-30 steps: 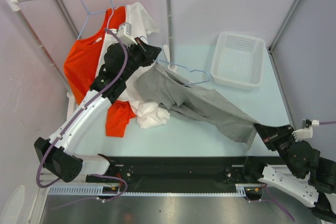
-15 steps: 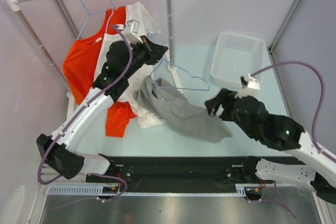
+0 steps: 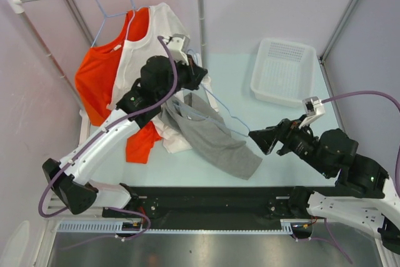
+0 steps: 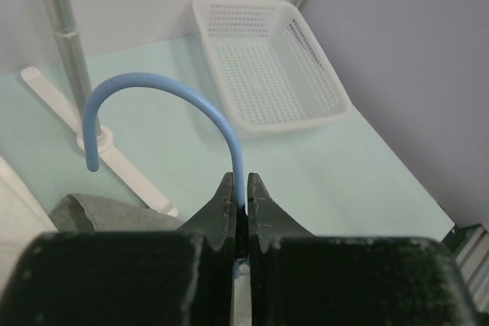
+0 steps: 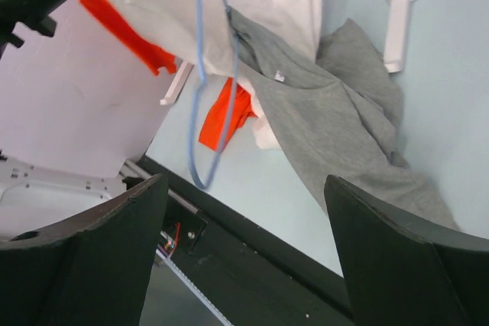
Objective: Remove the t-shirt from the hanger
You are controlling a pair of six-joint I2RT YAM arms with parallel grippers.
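The right gripper (image 3: 264,141) has just sprung apart, dropping the grey t-shirt (image 3: 215,143) over the middle of the worktop, while the left gripper (image 4: 243,188) stays clamped on the hanger (image 4: 145,79), which seems almost freed.

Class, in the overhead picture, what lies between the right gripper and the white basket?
Only bare table separates the right gripper from the white basket, seen in the top external view.

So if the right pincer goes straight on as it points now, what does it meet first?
Probably the near end of the blue hanger; depth is unclear.
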